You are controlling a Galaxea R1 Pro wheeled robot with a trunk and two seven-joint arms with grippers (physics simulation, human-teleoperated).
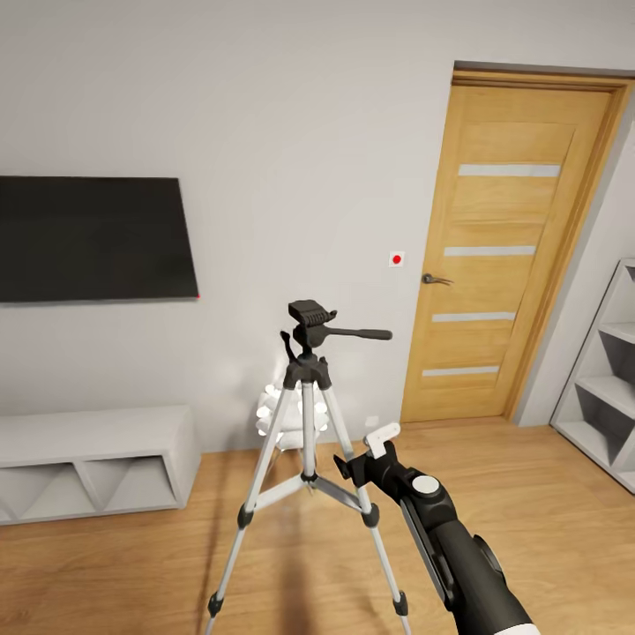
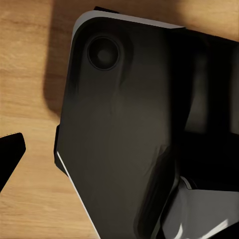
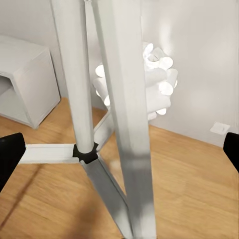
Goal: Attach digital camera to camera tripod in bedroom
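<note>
On the left, a black TV (image 1: pixel 93 238) hangs flat on the wall, up high where people can see it. Under it a low grey shelf (image 1: pixel 93 463) sits on the wood floor (image 1: pixel 115 564), right by the wall.

In the middle stands the camera tripod (image 1: pixel 306 441). Its three silver legs spread wide so it will not fall over. Its black head (image 1: pixel 310 313) has nothing on it, so the digital camera is not fixed on yet. I cannot see the digital camera anywhere. Behind the legs a white spiky lamp (image 1: pixel 280 407) glows by the wall.

The right gripper (image 1: pixel 363 454) reaches out close to one tripod leg. In the right wrist view its black fingers (image 3: pixel 11 154) are wide apart with the legs between them, holding nothing.

The left gripper (image 2: pixel 10 149) hangs down by the robot's dark body (image 2: pixel 124 134). I cannot tell if it is open or closed.

On the right is the oak door (image 1: pixel 507 247), which is shut, and then a grey cube shelf (image 1: pixel 608 370).
</note>
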